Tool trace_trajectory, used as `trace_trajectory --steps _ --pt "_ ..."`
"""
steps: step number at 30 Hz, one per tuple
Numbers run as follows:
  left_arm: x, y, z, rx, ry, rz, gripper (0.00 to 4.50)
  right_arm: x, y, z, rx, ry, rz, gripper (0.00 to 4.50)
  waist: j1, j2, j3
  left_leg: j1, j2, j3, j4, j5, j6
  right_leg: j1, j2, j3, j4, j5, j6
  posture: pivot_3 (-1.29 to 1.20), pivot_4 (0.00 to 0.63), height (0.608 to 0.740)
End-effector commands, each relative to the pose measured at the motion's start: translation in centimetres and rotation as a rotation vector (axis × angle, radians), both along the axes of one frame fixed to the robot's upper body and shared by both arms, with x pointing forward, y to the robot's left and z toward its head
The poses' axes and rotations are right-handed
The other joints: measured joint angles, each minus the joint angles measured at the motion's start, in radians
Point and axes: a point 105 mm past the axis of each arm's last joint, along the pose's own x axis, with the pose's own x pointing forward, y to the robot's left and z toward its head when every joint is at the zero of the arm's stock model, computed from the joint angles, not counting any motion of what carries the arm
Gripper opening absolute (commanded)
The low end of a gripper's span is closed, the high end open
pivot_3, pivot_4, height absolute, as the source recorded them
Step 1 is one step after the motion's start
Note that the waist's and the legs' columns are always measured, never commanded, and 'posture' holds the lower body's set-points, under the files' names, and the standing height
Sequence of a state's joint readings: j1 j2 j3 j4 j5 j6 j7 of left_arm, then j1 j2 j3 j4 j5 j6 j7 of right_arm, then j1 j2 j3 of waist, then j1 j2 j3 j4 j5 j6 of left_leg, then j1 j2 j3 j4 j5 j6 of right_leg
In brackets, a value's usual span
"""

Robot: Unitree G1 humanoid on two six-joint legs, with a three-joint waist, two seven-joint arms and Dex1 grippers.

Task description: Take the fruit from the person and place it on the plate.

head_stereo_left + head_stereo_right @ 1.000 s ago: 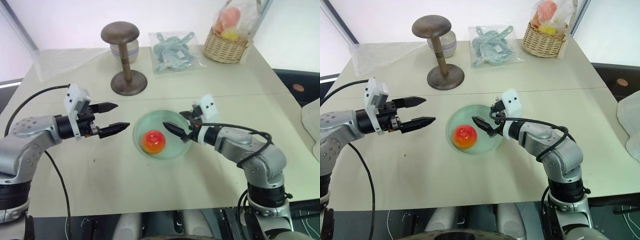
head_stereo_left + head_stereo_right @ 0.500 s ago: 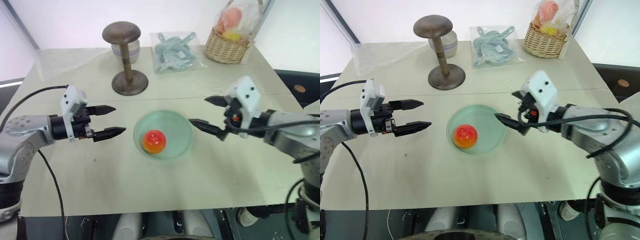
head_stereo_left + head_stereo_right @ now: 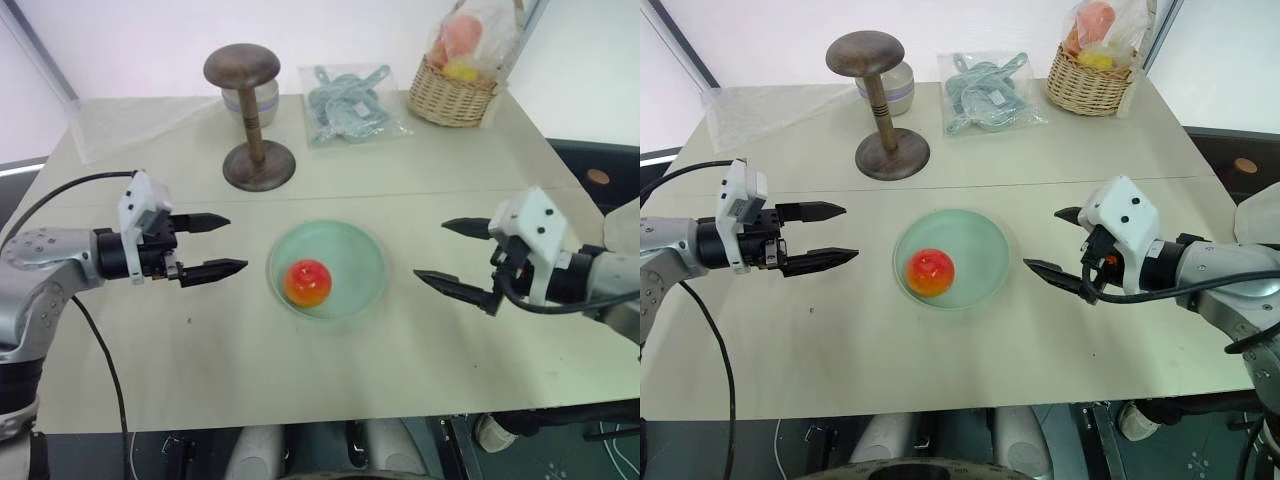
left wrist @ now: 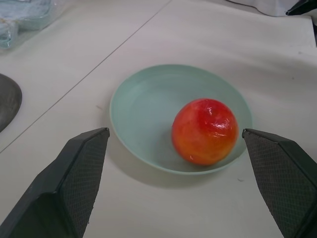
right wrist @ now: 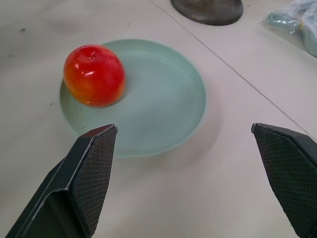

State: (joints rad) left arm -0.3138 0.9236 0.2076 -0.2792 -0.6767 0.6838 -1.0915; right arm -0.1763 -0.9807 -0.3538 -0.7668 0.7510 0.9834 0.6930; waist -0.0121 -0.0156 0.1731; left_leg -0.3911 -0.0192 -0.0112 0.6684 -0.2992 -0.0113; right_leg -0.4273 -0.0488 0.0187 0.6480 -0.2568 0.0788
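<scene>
The orange-red fruit (image 3: 307, 283) rests on the pale green plate (image 3: 350, 250), toward its near left side, in the middle of the table. My left gripper (image 3: 222, 245) hovers open to the left of the plate, its fingers pointing at it, nothing between them. My right gripper (image 3: 450, 255) is open and empty to the right of the plate, clear of its rim. Both wrist views look at the fruit (image 4: 204, 131) on the plate (image 5: 163, 94) between open fingers. A person's shoe and dark trouser leg are in view at the lower right, beyond the table's near edge.
A brown wooden stand (image 3: 252, 120) with a small jar behind it is at the back left. A bag of blue-green items (image 3: 350, 100) lies at the back centre. A wicker basket (image 3: 455, 90) of wrapped fruits sits at the back right.
My right gripper has pulled away from the plate to the right and rolled, leaving the fruit lying on the plate. The left gripper has stayed where it was.
</scene>
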Motion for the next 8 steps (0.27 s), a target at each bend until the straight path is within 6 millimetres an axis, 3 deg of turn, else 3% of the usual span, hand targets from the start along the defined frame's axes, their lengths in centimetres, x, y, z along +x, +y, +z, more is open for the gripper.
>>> trace_trajectory --steps 1,8 --pt "-0.27 -0.07 0.79 0.025 -0.038 -0.02 4.5 -0.52 0.27 0.98 -0.019 -0.058 0.021 4.45 0.0 0.0 0.0 0.0 0.0 0.0 0.0 0.0 0.0 0.0 0.0 0.0 0.0 0.0 0.0 0.0 0.15 0.74" --pt "-0.49 -0.13 0.77 0.024 -0.035 -0.032 4.5 -0.48 0.14 0.83 -0.017 -0.057 0.014 4.45 0.0 0.0 0.0 0.0 0.0 0.0 0.0 0.0 0.0 0.0 0.0 0.0 0.0 0.0 0.0 0.0 0.15 0.74"
